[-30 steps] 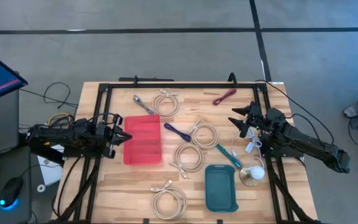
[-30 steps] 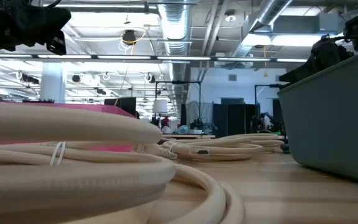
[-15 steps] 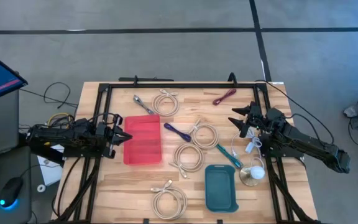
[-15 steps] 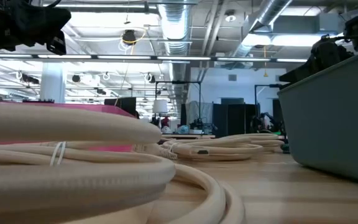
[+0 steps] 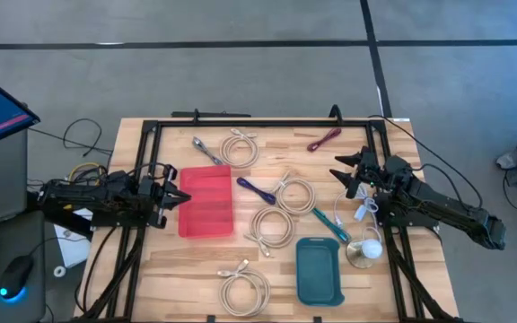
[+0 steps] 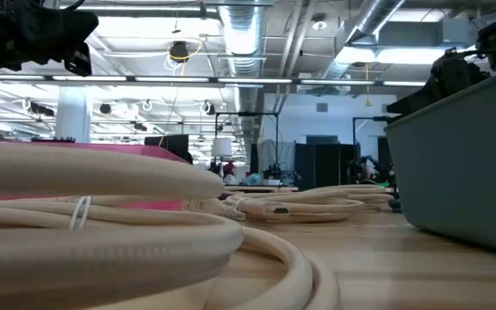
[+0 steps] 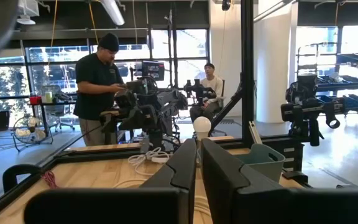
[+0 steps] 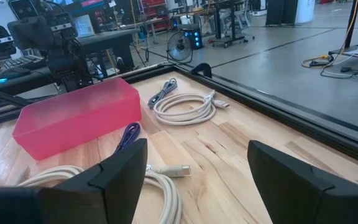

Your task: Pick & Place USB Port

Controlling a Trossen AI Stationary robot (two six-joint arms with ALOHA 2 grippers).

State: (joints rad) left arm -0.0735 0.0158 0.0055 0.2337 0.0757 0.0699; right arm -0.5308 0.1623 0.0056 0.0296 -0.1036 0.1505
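Several coiled cream USB cables lie flat on the wooden table: one near the far edge (image 5: 239, 146), two mid-table (image 5: 293, 193) (image 5: 272, 227), and one at the near edge (image 5: 243, 289), which fills the low view (image 6: 102, 215). A red bin (image 5: 206, 202) stands left of centre and a teal bin (image 5: 319, 269) near the front right. My left gripper (image 5: 183, 198) hovers shut at the red bin's left side, its fingers together in the left wrist view (image 7: 197, 168). My right gripper (image 5: 339, 172) is open above the table's right part, facing the coils (image 8: 194, 186).
A purple cable (image 5: 256, 190), a maroon cable (image 5: 324, 139), a grey cable (image 5: 206, 150), a teal cable (image 5: 330, 224), a white bulb (image 5: 366, 249) and a small white cable (image 5: 359, 211) lie about. A black frame (image 5: 258, 122) rims the table. People stand beyond the table (image 7: 98, 87).
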